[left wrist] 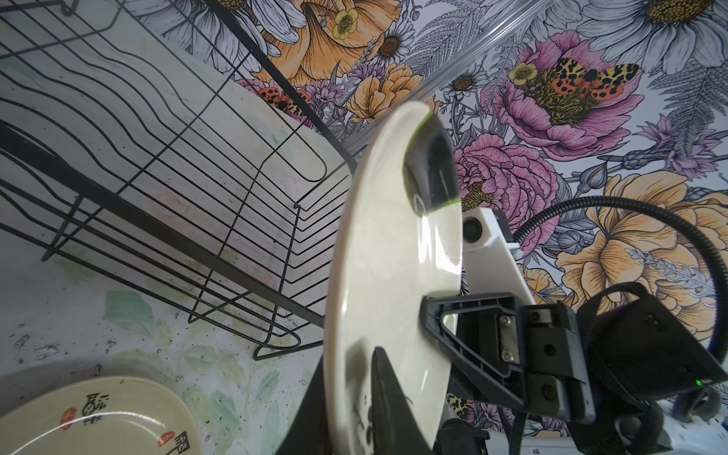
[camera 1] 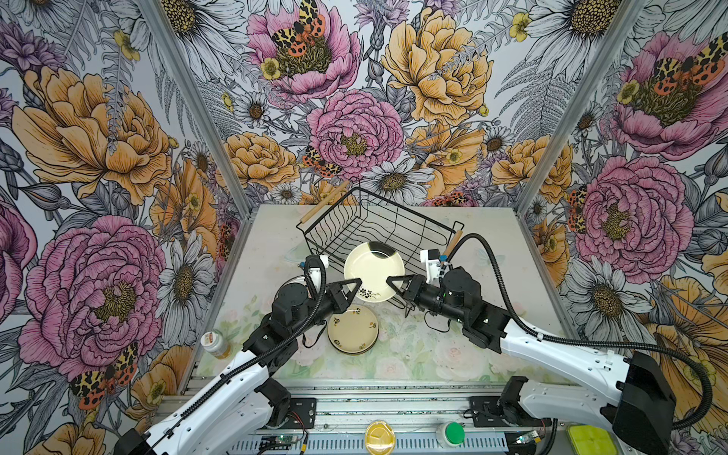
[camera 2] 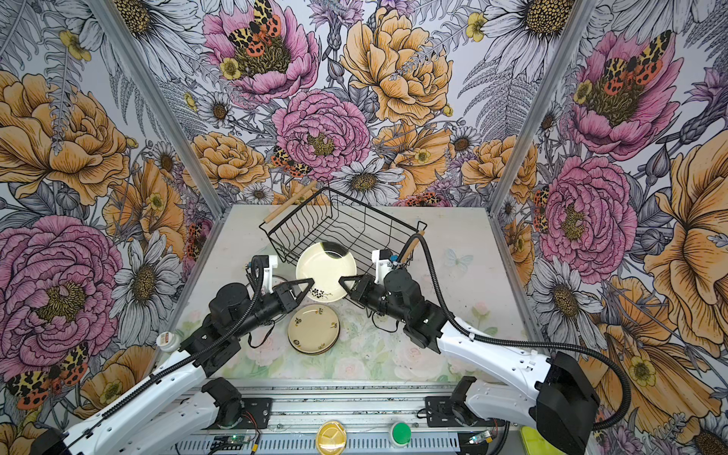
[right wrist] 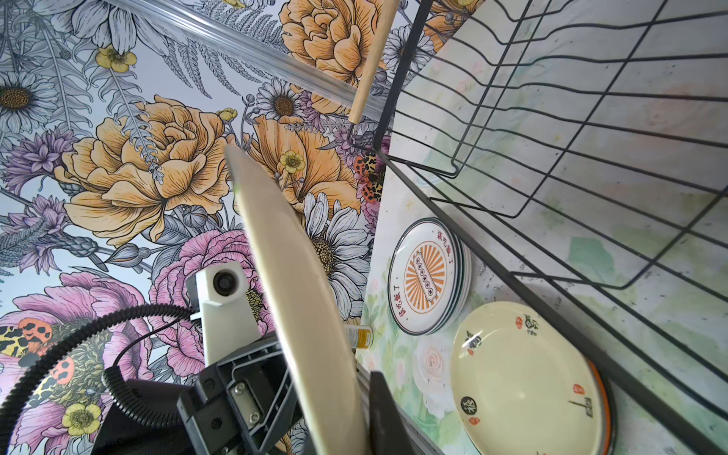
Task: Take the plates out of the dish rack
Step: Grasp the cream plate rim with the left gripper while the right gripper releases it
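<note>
Cream plate (camera 1: 373, 272), black patch, dark sprig

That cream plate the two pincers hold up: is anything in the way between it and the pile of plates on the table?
Nothing visible. The cream plate is held by its rim between the left pincer and right pincer, and the gap to the stack of plates is open air.
</note>
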`<state>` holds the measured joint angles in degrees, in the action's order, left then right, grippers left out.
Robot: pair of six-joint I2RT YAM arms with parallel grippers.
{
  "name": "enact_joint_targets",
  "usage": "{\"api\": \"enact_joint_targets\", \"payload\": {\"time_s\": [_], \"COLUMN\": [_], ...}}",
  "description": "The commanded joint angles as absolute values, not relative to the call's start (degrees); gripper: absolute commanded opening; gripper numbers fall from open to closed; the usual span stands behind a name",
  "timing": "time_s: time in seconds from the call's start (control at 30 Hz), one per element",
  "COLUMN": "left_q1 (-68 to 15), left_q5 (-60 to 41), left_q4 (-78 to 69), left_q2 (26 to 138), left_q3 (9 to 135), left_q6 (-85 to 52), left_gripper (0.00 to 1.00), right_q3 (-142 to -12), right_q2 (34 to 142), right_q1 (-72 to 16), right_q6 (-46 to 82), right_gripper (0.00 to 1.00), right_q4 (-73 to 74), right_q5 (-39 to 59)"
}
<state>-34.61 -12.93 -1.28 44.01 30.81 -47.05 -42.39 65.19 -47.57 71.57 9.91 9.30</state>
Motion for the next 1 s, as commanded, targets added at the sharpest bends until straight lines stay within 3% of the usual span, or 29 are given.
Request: {"api": "enact_joint_targets", "payload": {"time_s": [0.0, 0.13, 0.2, 0.33, 0.53, 0.73, 0.97], "left_q1": [-35.1, -35.1, -35.1, -34.8, -31.9, -28.0, -27.5], "left_q5": [-14.9, -14.8, -14.8, -14.2, -15.3, -18.0, -17.6], "left_q4": [0.3, 1.9, 2.2, 4.4, 9.7, 16.2, 25.1], "left_q2": [44.5, 45.3, 45.6, 45.6, 43.7, 41.9, 40.4], "left_q3": [33.3, 34.2, 34.4, 35.2, 37.3, 40.2, 44.0], "left_q6": [-45.0, -45.3, -45.5, -45.7, -46.6, -48.7, -49.0], "left_gripper": [0.13, 0.1, 0.09, 0.07, 0.05, 0.04, 0.04], "right_q3": [-42.5, -42.5, -42.5, -43.3, -49.4, -56.6, -71.0], "right_q2": [66.1, 66.3, 66.4, 65.6, 63.9, 65.5, 68.4], "right_q1": [-48.0, -48.0, -48.1, -48.0, -46.6, -39.2, -34.6], "right_q6": [72.2, 72.0, 71.9, 69.7, 59.1, 45.7, 22.4], "right_gripper": [0.18, 0.21, 0.28, 0.5, 0.73, 0.97, 0.99], "right_q4": [13.4, 13.7, 14.0, 12.5, -1.0, -10.8, -29.3], "right_q5": [10.5, 10.5, 10.8, 10.7, 11.2, 21.5, 20.8]}}
